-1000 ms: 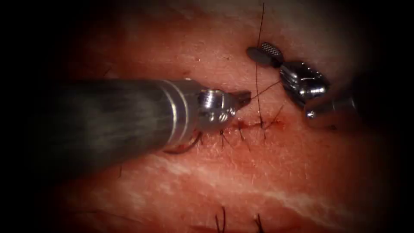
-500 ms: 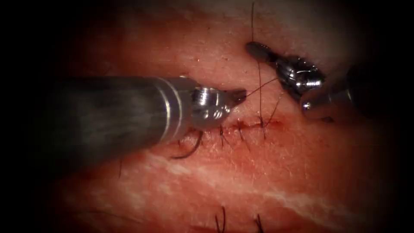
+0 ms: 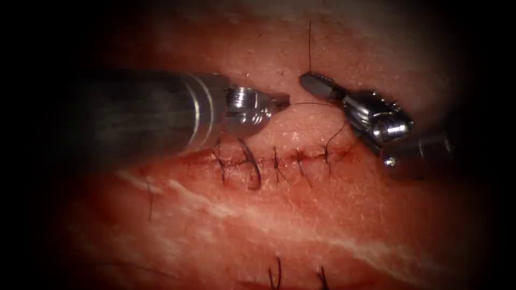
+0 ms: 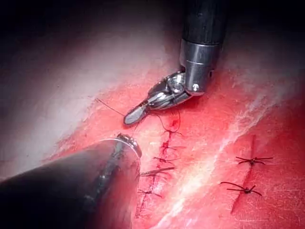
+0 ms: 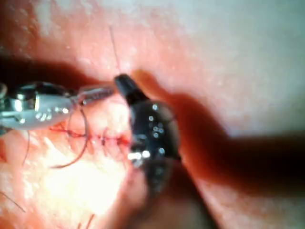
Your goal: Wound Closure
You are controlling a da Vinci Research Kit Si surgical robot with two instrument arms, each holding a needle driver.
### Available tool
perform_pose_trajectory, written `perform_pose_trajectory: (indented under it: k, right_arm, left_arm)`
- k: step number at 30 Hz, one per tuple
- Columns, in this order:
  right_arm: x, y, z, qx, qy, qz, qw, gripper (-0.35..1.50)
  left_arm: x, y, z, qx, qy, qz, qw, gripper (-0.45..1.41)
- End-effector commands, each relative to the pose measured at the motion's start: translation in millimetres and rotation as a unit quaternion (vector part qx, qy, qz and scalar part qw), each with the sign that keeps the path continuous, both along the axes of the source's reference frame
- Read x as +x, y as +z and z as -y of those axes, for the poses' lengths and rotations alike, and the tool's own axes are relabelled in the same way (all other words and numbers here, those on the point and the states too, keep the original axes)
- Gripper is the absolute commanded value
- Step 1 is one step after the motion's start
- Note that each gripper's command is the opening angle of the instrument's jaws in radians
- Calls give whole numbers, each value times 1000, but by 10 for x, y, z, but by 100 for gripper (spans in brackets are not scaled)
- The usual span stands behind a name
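Two tools sit just above the cut (image 3: pixel 279 159) in the tissue (image 3: pixel 301 215). The left tool (image 3: pixel 282 100) is shut on the thread (image 3: pixel 312 103). The right tool (image 3: pixel 314 83) is shut on it too. The needle (image 3: pixel 251 164) lies across the cut.

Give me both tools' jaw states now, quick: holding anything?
Left tool: shut on the thread.
Right tool: shut on the thread.
Needle: in neither tool, lies across the cut; whether it pierces the tissue cannot be told.
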State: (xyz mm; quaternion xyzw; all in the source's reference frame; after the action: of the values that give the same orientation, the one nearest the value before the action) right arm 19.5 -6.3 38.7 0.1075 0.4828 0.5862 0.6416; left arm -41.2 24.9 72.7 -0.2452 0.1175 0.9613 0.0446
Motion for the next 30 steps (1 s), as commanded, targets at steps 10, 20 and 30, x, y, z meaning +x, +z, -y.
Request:
perform_pose_trajectory:
  k: [10, 20, 30]
  right_arm:
    - [13, -40, 61, -50, -37, -23, 998, -35]
    - [7, -22, 102, -62, -81, -23, 995, -35]
    - [-17, -27, 129, -109, -128, -9, 986, -35]
  left_arm:
    - [23, 12, -66, 37, 2, -18, 999, -45]
    - [28, -10, -108, 55, -10, -20, 998, -45]
    - [28, 5, -146, 57, -22, -20, 998, -45]
